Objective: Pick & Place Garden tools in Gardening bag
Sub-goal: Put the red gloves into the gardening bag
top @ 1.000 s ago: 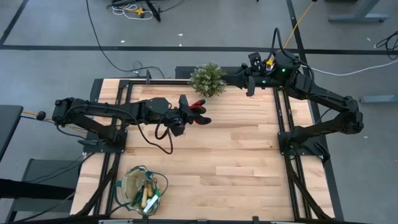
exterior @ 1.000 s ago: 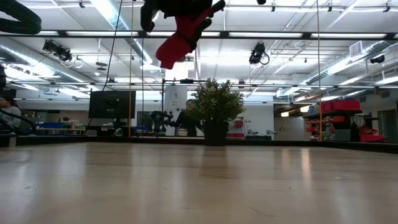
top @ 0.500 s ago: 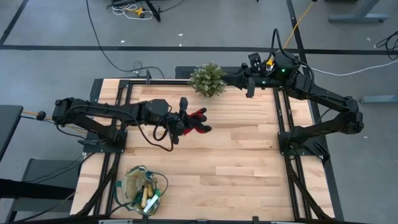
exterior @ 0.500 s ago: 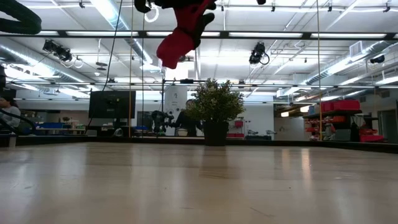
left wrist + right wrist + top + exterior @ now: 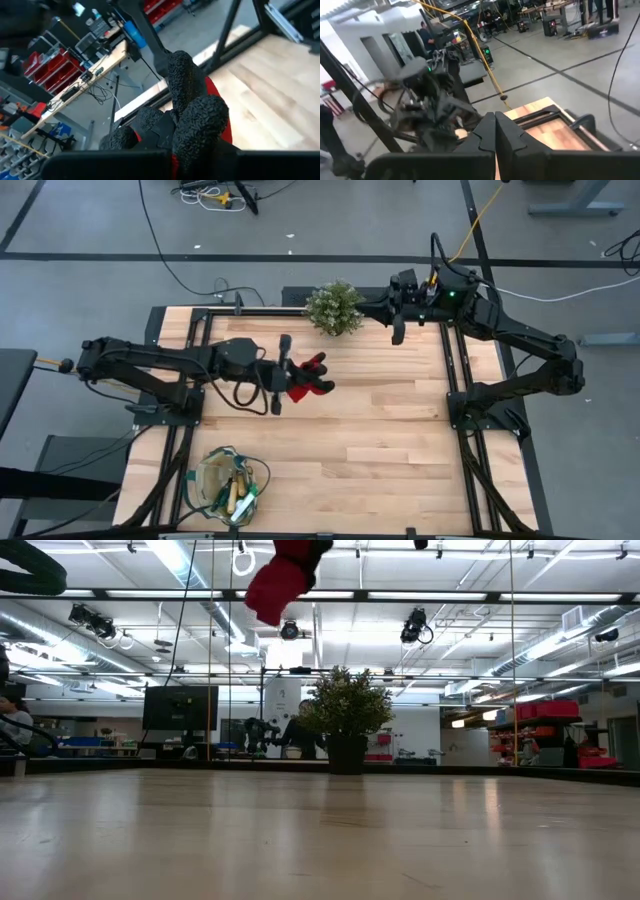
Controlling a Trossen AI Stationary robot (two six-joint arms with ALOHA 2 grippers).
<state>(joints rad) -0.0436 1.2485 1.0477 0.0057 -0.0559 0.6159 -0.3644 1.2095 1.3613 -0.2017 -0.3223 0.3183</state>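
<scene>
The black-and-red glove (image 5: 312,378) hangs high above the table's middle left, with my left gripper (image 5: 290,377) shut on it. In the low view its red part (image 5: 278,585) dangles at the picture's top. The tan gardening bag (image 5: 212,480) with green trim stands at the near left corner, wooden-handled tools (image 5: 236,492) sticking out of it. My right gripper (image 5: 398,332) waits shut, holding nothing, at the far edge beside the potted plant (image 5: 333,307). My left gripper holds the glove from the table's left, its fingers about level. The glove's black textured fingers (image 5: 196,116) stick out past the gripper, red fabric (image 5: 214,90) behind them. The gripper's own body hides the exact place of contact. The glove is lifted clear of the table.
The potted plant stands at the far edge, left of my right gripper. Bare wood (image 5: 380,440) stretches across the table's middle and right. Black frame rails (image 5: 455,380) run along both sides. A person sits far off in the room (image 5: 12,720).
My left gripper has rolled about its own axis, risen a little and moved slightly toward the table's near side, keeping hold of the glove. The glove has turned with it and hangs higher. My right gripper has rolled slightly in place.
</scene>
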